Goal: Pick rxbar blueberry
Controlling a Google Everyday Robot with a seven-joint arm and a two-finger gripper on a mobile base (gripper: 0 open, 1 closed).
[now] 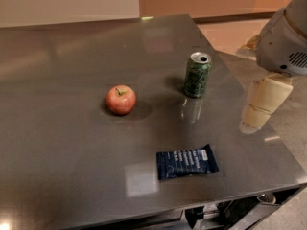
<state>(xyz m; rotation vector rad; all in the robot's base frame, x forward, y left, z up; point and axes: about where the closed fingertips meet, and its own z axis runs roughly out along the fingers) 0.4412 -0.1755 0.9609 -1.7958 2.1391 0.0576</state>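
The rxbar blueberry (186, 162) is a flat dark navy-blue wrapper with white text lines. It lies flat on the grey table (62, 143) near the front edge, right of centre. My gripper (263, 103) hangs from the pale arm (287, 40) at the right edge of the table, above the surface. It is up and to the right of the bar, well apart from it and holding nothing.
A green soda can (197, 74) stands upright behind the bar. A red apple (121, 99) sits left of the can, mid-table. The table's front edge runs just below the bar and its right edge passes under the gripper. Tan floor lies beyond.
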